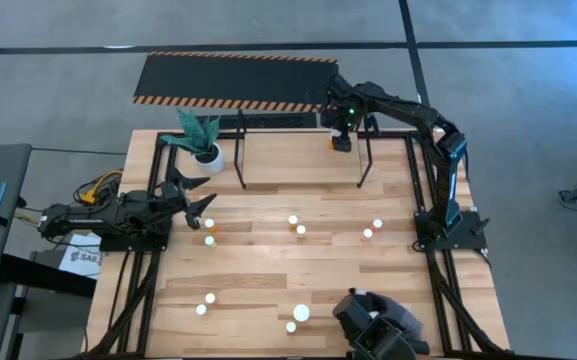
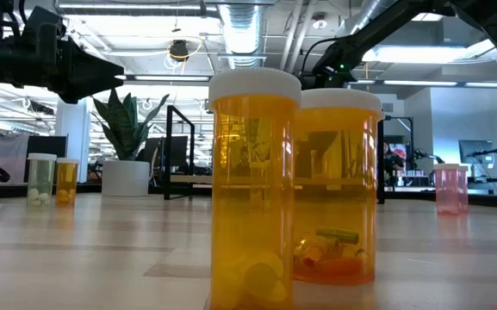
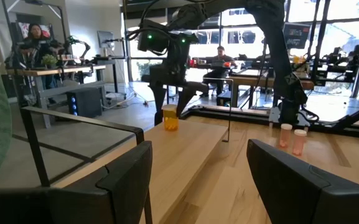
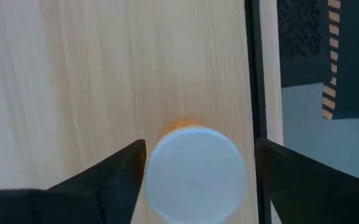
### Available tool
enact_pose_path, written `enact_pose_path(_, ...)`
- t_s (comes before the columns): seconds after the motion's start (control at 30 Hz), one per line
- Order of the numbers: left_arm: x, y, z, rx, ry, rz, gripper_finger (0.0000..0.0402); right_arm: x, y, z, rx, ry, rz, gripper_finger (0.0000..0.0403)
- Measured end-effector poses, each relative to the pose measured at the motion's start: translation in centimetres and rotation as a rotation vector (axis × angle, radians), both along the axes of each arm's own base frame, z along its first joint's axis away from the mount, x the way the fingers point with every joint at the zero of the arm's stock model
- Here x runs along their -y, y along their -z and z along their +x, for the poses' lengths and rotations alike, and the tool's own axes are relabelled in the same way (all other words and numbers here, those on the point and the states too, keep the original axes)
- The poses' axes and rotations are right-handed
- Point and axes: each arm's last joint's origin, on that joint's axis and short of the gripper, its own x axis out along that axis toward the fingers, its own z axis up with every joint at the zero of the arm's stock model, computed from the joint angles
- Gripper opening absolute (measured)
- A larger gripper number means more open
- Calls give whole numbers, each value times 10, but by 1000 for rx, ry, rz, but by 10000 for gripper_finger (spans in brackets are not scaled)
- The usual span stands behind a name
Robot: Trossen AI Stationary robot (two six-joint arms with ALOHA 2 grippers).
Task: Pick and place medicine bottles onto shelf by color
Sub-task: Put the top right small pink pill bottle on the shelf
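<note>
Two orange medicine bottles point(image 2: 291, 185) with white caps stand nearest the low camera, side by side near the table's front edge, pills and capsules visible through their clear plastic. More small bottles are scattered across the middle of the wooden table point(image 1: 268, 270): a pair point(image 1: 296, 225) at the centre, two pinkish ones point(image 1: 372, 229) toward the right edge, and others toward the left and front.

At the back edge, the right gripper point(image 4: 195, 165) hangs directly over an orange bottle point(image 4: 196, 173) standing on top of the raised wooden shelf point(image 1: 303, 150), close to its right end. Its fingers are spread apart on either side of the white cap without touching it. The left gripper point(image 3: 195, 180) waits near the left edge, its fingers also wide apart and holding nothing.

These bottles look light, rigid and smooth, so they would probably tip or slide easily if nudged. A grip across the cap or the upper body, squarely on both sides, seems safest.

A white plant pot point(image 1: 208, 156) with green leaves sits at the shelf's left end, and the thin black frame uprights stand close beside the placed bottle, leaving little room. A black hazard-striped mat point(image 1: 233, 80) lies on the floor beyond the table.
</note>
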Motion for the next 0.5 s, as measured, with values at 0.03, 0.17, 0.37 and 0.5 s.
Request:
enact_pose_path(0.03,0,0,0,0,0,0,249,0,-2,0,-5,6,3,334)
enact_pose_path(0.17,0,0,0,0,0,0,249,-1,-12,-2,-35,28,14,356)
enact_pose_path(0.37,0,0,0,0,0,0,249,-5,-34,-5,-61,64,56,363)
enact_pose_path(0.5,0,0,0,0,0,0,249,-15,-57,-10,-51,90,59,361)
